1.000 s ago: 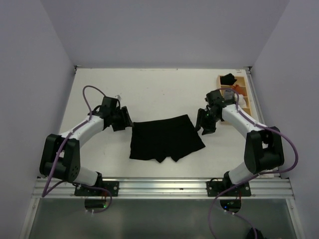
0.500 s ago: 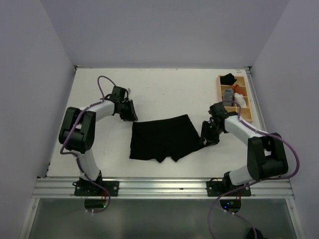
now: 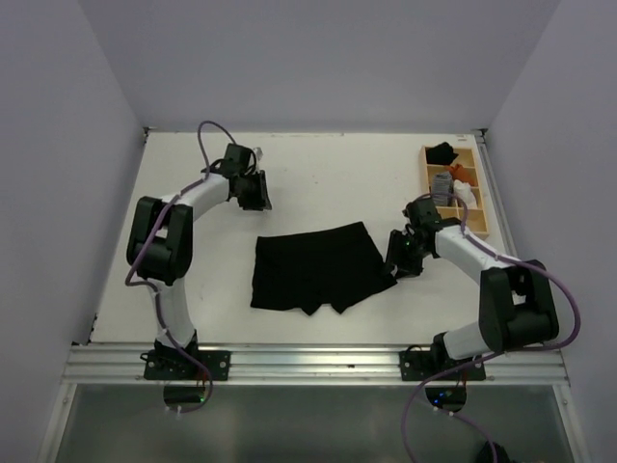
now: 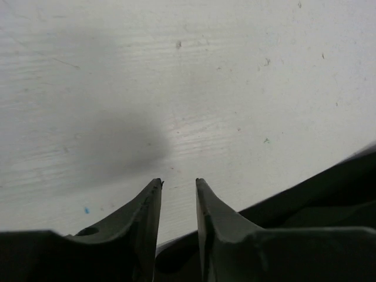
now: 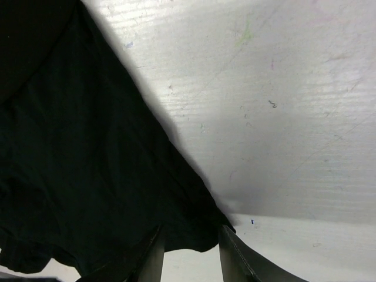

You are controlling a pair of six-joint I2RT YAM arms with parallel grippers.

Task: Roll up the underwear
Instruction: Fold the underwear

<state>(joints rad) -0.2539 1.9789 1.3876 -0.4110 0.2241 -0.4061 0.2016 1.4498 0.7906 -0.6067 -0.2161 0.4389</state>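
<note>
White table [image 3: 328, 174] | left claw [image 3: 261, 197] narrowly parted, retreated from underwear [image 3: 318, 265] | right claw [image 3: 397, 261] spread astride its corner

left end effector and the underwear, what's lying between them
Nothing: only a bare strip of white table lies between the left end effector and the underwear. The top external view shows it.

One black underwear [image 3: 321, 267] lies mid-counter on one white counter [image 3: 318, 169]. Two robot arms stand at its near edge: one left arm [image 3: 193, 198] with one left end effector [image 3: 262, 201], and one right arm [image 3: 465, 247] with one right end effector [image 3: 395, 262]. One wooden tray [image 3: 482, 217] at the far right corner holds four cloth bundles: one black bundle [image 3: 442, 151], one orange bundle, one grey bundle [image 3: 442, 183], one white bundle [image 3: 467, 194].
</note>
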